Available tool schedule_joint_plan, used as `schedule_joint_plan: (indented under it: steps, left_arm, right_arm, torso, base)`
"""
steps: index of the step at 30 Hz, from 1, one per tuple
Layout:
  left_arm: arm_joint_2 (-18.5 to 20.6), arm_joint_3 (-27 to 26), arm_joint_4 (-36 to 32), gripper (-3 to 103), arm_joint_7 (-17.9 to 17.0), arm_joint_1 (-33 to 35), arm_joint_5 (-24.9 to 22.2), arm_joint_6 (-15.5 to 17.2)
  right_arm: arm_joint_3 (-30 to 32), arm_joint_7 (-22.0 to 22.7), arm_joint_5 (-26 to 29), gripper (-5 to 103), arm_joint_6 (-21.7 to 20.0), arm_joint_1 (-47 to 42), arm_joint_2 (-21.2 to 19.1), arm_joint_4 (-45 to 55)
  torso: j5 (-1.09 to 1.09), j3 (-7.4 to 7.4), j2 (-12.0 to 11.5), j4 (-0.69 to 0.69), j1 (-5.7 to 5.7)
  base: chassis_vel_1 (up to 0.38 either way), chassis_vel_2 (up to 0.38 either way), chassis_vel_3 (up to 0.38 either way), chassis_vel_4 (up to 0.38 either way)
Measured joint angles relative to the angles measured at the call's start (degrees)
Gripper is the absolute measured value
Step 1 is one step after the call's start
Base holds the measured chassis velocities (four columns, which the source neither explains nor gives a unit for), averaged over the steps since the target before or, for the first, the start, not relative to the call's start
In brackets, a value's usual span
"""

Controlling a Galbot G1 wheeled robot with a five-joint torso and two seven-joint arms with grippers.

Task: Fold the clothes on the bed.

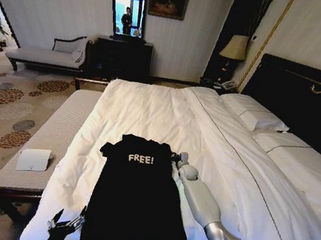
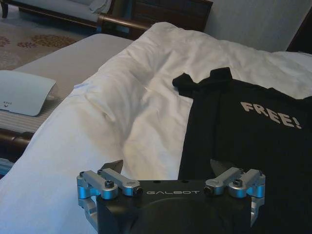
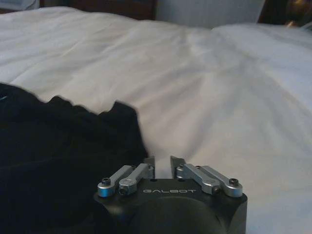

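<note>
Lying flat and face up near the foot of the bed (image 1: pixel 150 109), the T-shirt (image 1: pixel 134 196) shows its "FREE!" lettering at the end away from the robot, with both short sleeves spread and its hem toward the robot. No fold looks made yet, so the task seems to be at its first grasp.

The right gripper (image 1: pixel 175 157) reaches out along the shirt's right edge and sits at the right sleeve. In the right wrist view its fingers (image 3: pixel 148 166) stand close together with only a narrow gap, just beside the sleeve's edge, and no cloth can be seen between them.

The left gripper (image 1: pixel 66 226) hangs low by the shirt's near left corner. In the left wrist view its fingers (image 2: pixel 113 166) are spread wide and hold nothing.

Next, the right gripper probably needs a firm pinch on the sleeve, taking the black cloth alone and not the white duvet (image 2: pixel 131 107) under it.
</note>
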Motion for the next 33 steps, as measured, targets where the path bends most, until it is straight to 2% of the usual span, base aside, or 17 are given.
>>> schedule_joint_plan:
  steps: [1,2,4,5,8,9,10,11,12,13,17,19,21,28,33]
  left_arm:
    - [0.0,0.1,0.15,100,0.0,-0.07,0.0,0.0]
    - [0.0,0.22,0.38,100,0.0,-0.17,0.0,0.0]
    - [0.02,0.37,0.69,100,0.0,-0.29,0.0,0.01]
    - [0.05,0.57,0.92,100,0.0,-0.45,0.01,0.02]
    - [0.05,1.11,1.15,100,-0.04,-0.9,0.16,0.25]
    - [0.05,1.11,1.15,100,-0.04,-0.9,0.16,0.25]
    - [0.05,1.26,1.13,100,-0.12,-1.06,0.23,0.4]
    - [0.04,1.31,1.06,100,-0.21,-1.15,0.25,0.53]
    - [0.03,1.3,0.83,100,-0.26,-1.18,0.26,0.66]
    - [0.03,1.3,0.83,100,-0.26,-1.18,0.26,0.66]
    - [0.09,0.5,0.3,100,-0.29,-0.48,0.1,0.62]
    - [0.13,0.27,0.3,100,-0.26,-0.24,0.02,0.51]
    - [0.2,0.0,0.3,100,-0.13,0.04,-0.16,0.3]
    - [0.26,-0.06,0.17,100,-0.05,-0.2,-0.45,0.24]
    - [0.57,-0.26,0.14,100,-0.05,-0.22,-0.82,0.24]
  right_arm:
    - [1.28,0.58,-0.89,23,0.0,-1.39,-0.53,2.53]
    - [2.39,1.02,-1.21,33,-0.07,-3.07,-1.22,5.67]
    - [3.01,1.31,-1.0,33,-0.38,-5.07,-2.22,9.57]
    - [3.06,1.43,-0.85,38,-0.55,-6.59,-2.92,12.34]
    - [0.96,1.57,-2.54,54,-0.42,-11.38,-4.57,19.39]
    - [0.96,1.57,-2.54,54,-0.42,-11.38,-4.57,19.39]
    - [-0.64,1.54,-5.36,61,0.42,-12.95,-4.49,21.17]
    - [-1.72,1.45,-7.81,66,1.47,-13.48,-4.01,21.4]
    - [-3.1,1.01,-10.93,66,3.11,-13.69,-3.08,20.89]
    - [-3.1,1.01,-10.93,66,3.11,-13.69,-3.08,20.89]
    - [-6.37,0.55,-18.31,88,7.07,-12.34,-0.76,17.22]
    - [-6.95,0.57,-19.48,88,7.53,-11.88,-0.27,16.46]
    - [-8.18,0.95,-20.99,97,7.88,-11.23,0.58,15.06]
    - [-8.48,3.11,-31.75,100,8.71,-9.9,2.91,7.82]
    - [-6.88,5.3,-33.93,100,8.32,-9.25,3.51,4.41]
  torso:
    - [-0.01,0.0,0.0,0.0,0.0]
    - [0.0,0.0,0.0,-0.01,0.0]
    - [-0.01,0.0,0.0,-0.01,0.0]
    - [-0.02,-0.01,0.0,-0.01,0.0]
    - [-0.01,-0.01,0.0,-0.03,0.0]
    - [-0.01,-0.01,0.0,-0.03,0.0]
    - [0.01,-0.01,0.0,-0.02,-0.01]
    - [-0.02,-0.01,0.01,-0.02,-0.01]
    - [0.01,-0.01,0.01,-0.01,-0.01]
    - [0.01,-0.01,0.01,-0.01,-0.01]
    - [-0.01,0.0,0.0,0.0,0.0]
    - [0.0,0.0,0.0,0.01,0.0]
    - [0.0,0.0,0.0,0.01,0.0]
    - [-0.01,0.0,0.0,0.01,0.0]
    - [0.0,0.0,0.0,0.0,0.0]
  base:
    - [0.0,0.0,0.0,0.0]
    - [0.0,0.0,0.0,0.0]
    - [0.0,0.0,0.0,0.0]
    - [0.0,0.0,0.0,0.0]
    - [0.0,0.0,0.0,0.0]
    - [0.0,0.0,0.0,0.0]
    - [0.0,0.0,0.0,0.0]
    - [0.0,0.0,0.0,0.0]
    - [0.0,0.0,0.0,0.0]
    - [0.0,0.0,0.0,0.0]
    - [0.0,0.0,0.0,0.0]
    - [0.0,0.0,0.0,0.0]
    - [0.0,0.0,0.0,0.0]
    - [0.0,0.0,0.0,0.0]
    - [0.0,0.0,0.0,0.0]
